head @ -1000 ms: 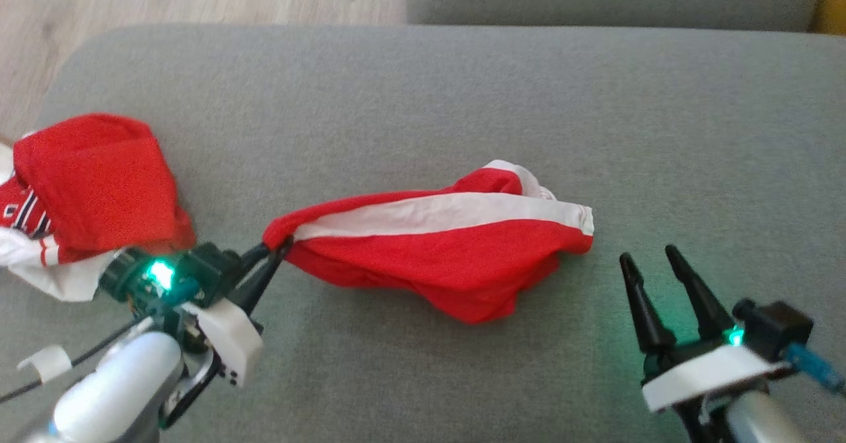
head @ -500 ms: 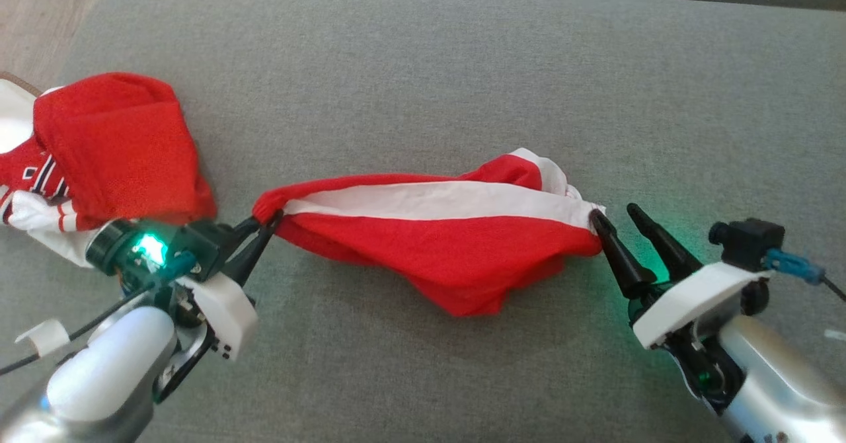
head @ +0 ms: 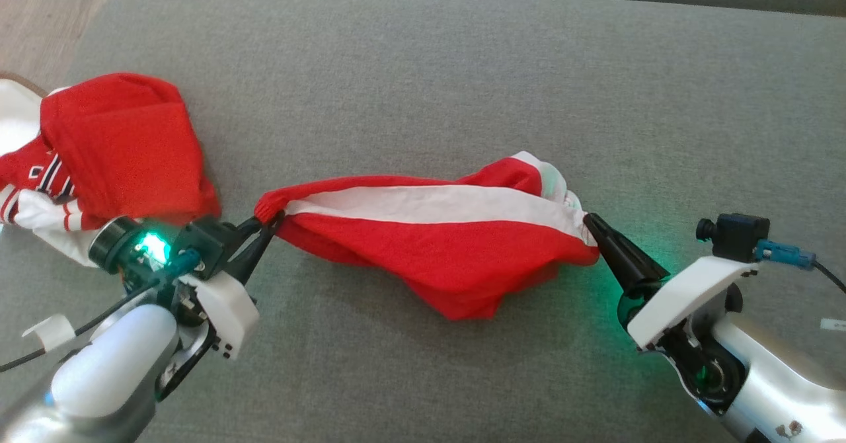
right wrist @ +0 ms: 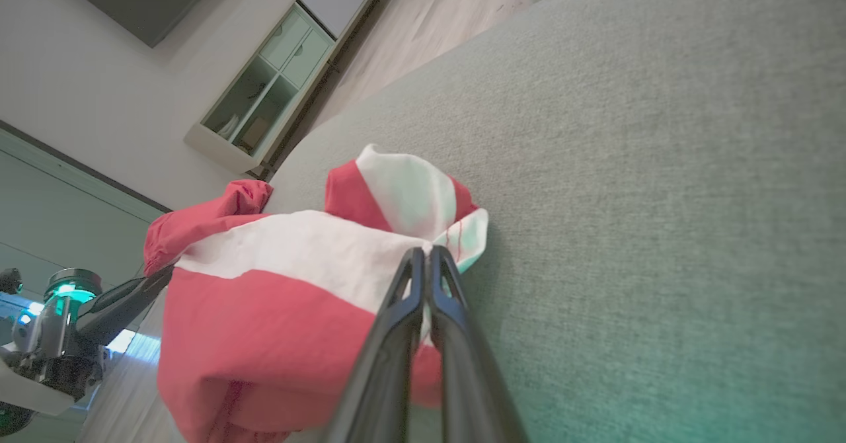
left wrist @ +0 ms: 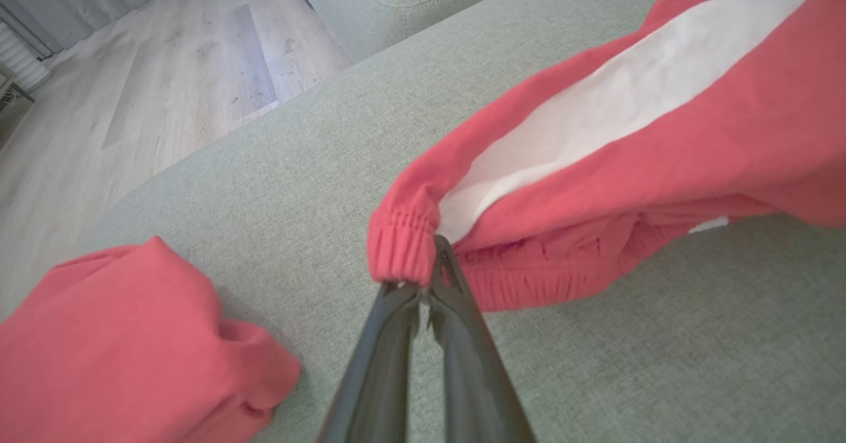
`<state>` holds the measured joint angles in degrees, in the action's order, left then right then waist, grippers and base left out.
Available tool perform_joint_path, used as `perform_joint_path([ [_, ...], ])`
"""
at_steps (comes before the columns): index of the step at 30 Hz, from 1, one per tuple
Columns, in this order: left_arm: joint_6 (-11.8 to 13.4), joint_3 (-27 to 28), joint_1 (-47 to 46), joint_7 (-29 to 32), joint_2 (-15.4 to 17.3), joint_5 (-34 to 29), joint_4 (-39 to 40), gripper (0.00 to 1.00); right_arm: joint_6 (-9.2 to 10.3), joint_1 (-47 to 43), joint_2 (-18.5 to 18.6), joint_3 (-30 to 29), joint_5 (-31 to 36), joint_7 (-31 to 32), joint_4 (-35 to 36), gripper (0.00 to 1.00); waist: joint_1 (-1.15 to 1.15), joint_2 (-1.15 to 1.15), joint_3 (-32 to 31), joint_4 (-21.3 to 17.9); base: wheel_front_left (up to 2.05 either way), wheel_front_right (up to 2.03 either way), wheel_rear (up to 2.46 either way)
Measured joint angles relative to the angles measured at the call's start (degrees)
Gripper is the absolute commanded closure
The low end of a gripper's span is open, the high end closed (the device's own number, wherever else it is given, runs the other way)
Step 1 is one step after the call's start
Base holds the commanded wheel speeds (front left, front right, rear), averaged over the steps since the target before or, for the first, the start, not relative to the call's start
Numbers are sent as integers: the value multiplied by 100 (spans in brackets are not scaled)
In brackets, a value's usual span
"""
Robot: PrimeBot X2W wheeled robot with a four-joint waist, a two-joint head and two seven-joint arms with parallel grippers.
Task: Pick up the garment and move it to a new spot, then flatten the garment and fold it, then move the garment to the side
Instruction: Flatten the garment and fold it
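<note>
Red-and-white garment [head: 436, 244] spans the grey cushion [head: 423, 79] between the two grippers, the left gripper [head: 269, 221] pinched closed on its ribbed red end, the right gripper [head: 588, 219] clamped tight on the opposite white edge, with another red garment [head: 125, 152] lying just outside the left gripper.

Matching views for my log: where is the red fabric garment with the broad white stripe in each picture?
Head view: red fabric garment with the broad white stripe, centre, between left tool and right tool.
Left wrist view: garment upper right, cuff in the tool.
Right wrist view: garment lower left, corner in the tool.
Shared landmark: grey fabric sofa seat.
</note>
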<state>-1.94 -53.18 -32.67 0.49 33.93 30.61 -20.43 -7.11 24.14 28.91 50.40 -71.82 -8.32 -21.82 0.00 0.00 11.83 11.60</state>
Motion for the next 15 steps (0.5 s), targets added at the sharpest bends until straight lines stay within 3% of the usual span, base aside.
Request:
perform_joint_path([
  [10, 44, -24, -99, -218, 83, -179, 119, 100, 0, 275, 427, 311, -180, -543, 550, 100, 0, 0, -290, -208, 0, 0, 0],
  [13, 42, -3, -276, -315, 163, -259, 354, 100, 0, 363, 622, 64, -105, -582, 784, 100, 0, 0, -418, -317, 0, 0, 0],
  [15, 40, 63, -432, -334, 211, -291, 511, 100, 0, 400, 742, -424, 104, -587, 1003, 100, 0, 0, -491, -414, 0, 0, 0],
])
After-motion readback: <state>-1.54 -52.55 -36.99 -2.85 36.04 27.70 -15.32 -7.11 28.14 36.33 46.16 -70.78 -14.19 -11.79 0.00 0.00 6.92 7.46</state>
